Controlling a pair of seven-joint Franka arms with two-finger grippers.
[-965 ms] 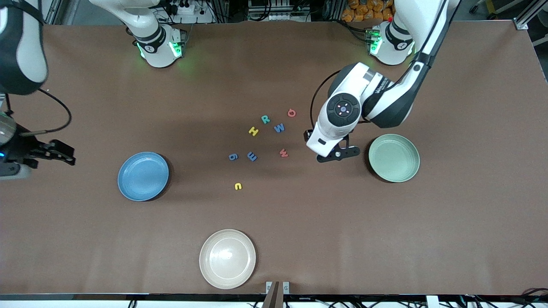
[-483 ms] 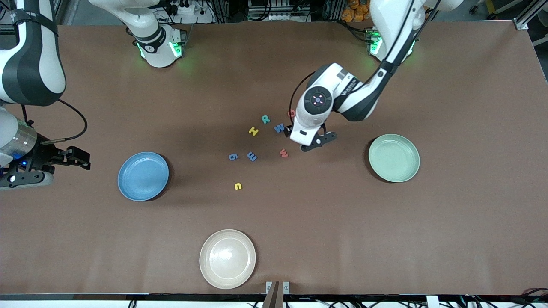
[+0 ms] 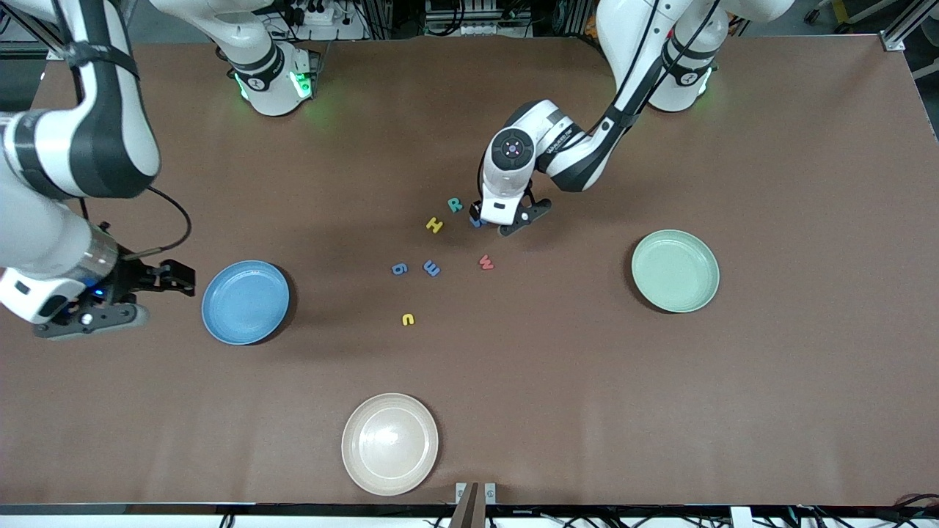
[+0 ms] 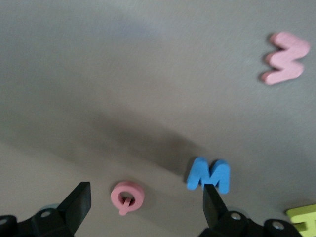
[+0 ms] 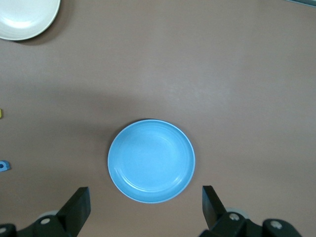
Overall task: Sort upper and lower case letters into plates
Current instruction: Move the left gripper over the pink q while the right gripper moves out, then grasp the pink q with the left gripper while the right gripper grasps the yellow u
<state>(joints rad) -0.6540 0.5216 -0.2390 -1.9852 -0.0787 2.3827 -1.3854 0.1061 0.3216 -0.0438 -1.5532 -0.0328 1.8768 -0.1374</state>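
The left gripper [image 3: 490, 220] hangs low over the cluster of letters in the middle of the table, fingers [image 4: 74, 205] spread wide and empty. Its wrist view shows the red Q [image 4: 127, 197] and the blue W [image 4: 209, 175] lying flat between the two fingers, the Q nearer one finger, the W just beside the other. In the front view the arm hides the Q and all but an edge of the W [image 3: 475, 221]; the R [image 3: 455, 204] and H [image 3: 434, 225] lie just beside the gripper toward the right arm's end.

The step in hand looks like a first pick of a capital letter. To do it well, the gripper should centre on one letter alone before it descends; with two letters inside the span, closing as it stands risks nudging the second or pinching both. The letters are small and flat, so the fingertips likely need to reach the table surface and close across a narrow part.

The right gripper [image 3: 170, 279] is moving, fingers [image 5: 75, 206] spread and empty, just beside the blue plate [image 3: 246, 301]. The green plate [image 3: 675, 270] sits empty toward the left arm's end. The red w [image 3: 486, 262], m [image 3: 432, 268], g [image 3: 399, 269] and u [image 3: 408, 319] lie nearer the front camera, untouched.
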